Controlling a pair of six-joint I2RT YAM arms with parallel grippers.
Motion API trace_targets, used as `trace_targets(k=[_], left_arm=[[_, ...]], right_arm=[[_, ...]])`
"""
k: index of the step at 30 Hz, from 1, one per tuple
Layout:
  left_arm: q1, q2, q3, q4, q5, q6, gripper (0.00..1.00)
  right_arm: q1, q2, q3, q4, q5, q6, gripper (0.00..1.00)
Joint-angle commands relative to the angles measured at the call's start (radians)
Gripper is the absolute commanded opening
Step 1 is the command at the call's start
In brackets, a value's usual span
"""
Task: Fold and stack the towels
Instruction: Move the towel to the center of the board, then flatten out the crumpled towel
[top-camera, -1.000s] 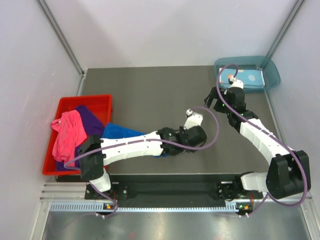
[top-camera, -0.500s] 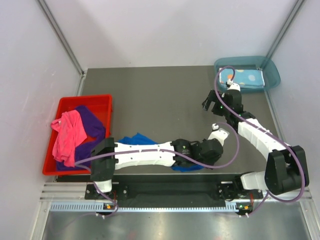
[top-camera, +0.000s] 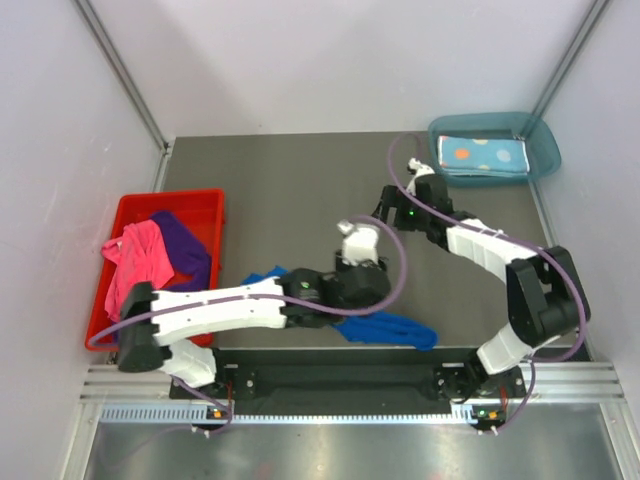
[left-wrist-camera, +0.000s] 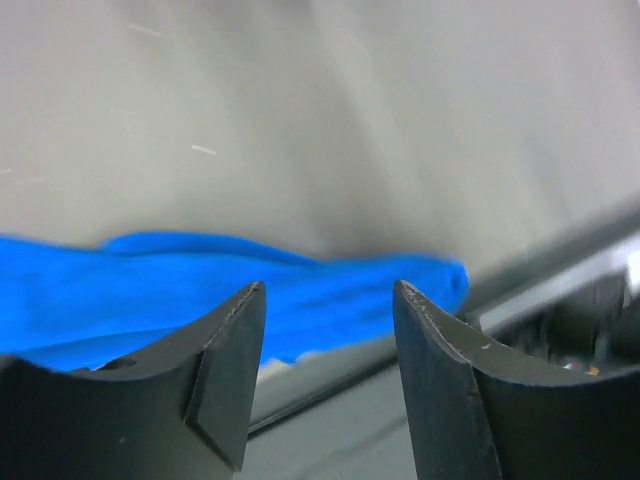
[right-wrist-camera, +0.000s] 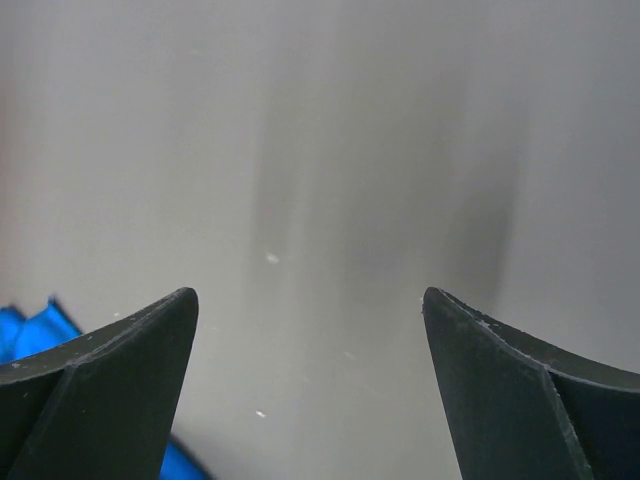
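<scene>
The royal blue towel (top-camera: 395, 328) lies stretched out along the table's front edge, partly under my left arm; it also shows in the left wrist view (left-wrist-camera: 150, 290). My left gripper (top-camera: 362, 300) (left-wrist-camera: 325, 290) hovers high above it, open, with nothing between the fingers. My right gripper (top-camera: 385, 208) (right-wrist-camera: 310, 295) stands open over bare table at mid-table, and a corner of the royal blue towel (right-wrist-camera: 30, 330) sits at its lower left. The light blue dotted towel (top-camera: 482, 155) lies folded flat in the teal tray (top-camera: 540, 150). The pink towel (top-camera: 135, 262) and purple towel (top-camera: 185, 248) sit crumpled in the red bin (top-camera: 200, 205).
The red bin stands at the left edge of the table and the teal tray at the back right corner. White walls close in both sides and the back. A metal rail (top-camera: 340, 375) runs along the front edge just past the royal blue towel.
My left gripper dragged the royal blue towel rightwards along the front edge, then let it go and pulled back over it. My right arm swung left, away from the tray.
</scene>
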Motion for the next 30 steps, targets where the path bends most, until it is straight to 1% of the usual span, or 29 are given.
trace_targets(k=[1,2,3,4,5,6,7,8,9,10,12,14,19,23,26,27,30], left_arm=[[0.097,-0.140,-0.068,-0.185,-0.148,-0.201,0.58],[0.129,-0.169,-0.096,-0.202,-0.129,-0.256,0.58],[0.204,-0.232,-0.125,-0.228,-0.112,-0.277,0.56],[0.241,-0.265,-0.191,-0.229,-0.099,-0.296,0.55],[0.322,-0.324,-0.216,-0.242,-0.085,-0.328,0.55],[0.357,-0.352,-0.240,-0.266,-0.059,-0.337,0.57],[0.387,-0.374,-0.266,-0.289,-0.068,-0.354,0.57],[0.426,-0.410,-0.272,-0.323,-0.091,-0.395,0.59],[0.445,-0.424,-0.276,-0.396,-0.129,-0.422,0.62],[0.465,-0.437,-0.276,-0.438,-0.150,-0.454,0.63],[0.514,-0.476,-0.276,-0.481,-0.190,-0.494,0.63],[0.561,-0.515,-0.266,-0.536,-0.201,-0.514,0.63],[0.603,-0.611,-0.251,-0.576,-0.246,-0.518,0.62],[0.608,-0.677,-0.230,-0.564,-0.264,-0.480,0.61],[0.609,-0.685,-0.217,-0.545,-0.252,-0.460,0.61],[0.608,-0.685,-0.214,-0.539,-0.250,-0.457,0.60],[0.608,-0.687,-0.216,-0.529,-0.241,-0.453,0.60]], right_arm=[[0.099,0.071,0.131,0.050,-0.054,-0.043,0.93],[0.123,0.093,0.155,0.046,-0.056,-0.060,0.91],[0.149,0.116,0.203,0.034,-0.059,-0.069,0.90],[0.203,0.165,0.229,0.027,-0.059,-0.079,0.89],[0.229,0.188,0.255,0.018,-0.060,-0.099,0.87],[0.257,0.234,0.305,0.011,-0.057,-0.111,0.84],[0.313,0.254,0.330,0.011,-0.045,-0.131,0.83],[0.341,0.277,0.353,-0.017,-0.039,-0.146,0.82],[0.395,0.321,0.400,-0.029,-0.025,-0.169,0.78],[0.421,0.344,0.425,-0.040,-0.019,-0.178,0.76],[0.467,0.387,0.488,-0.057,-0.004,-0.195,0.72],[0.525,0.440,0.520,-0.078,0.029,-0.215,0.71],[0.617,0.523,0.609,-0.149,0.098,-0.254,0.70],[0.644,0.555,0.625,-0.172,0.112,-0.260,0.68],[0.656,0.581,0.642,-0.190,0.112,-0.267,0.66],[0.664,0.596,0.655,-0.198,0.139,-0.269,0.63],[0.673,0.627,0.688,-0.227,0.148,-0.277,0.57]])
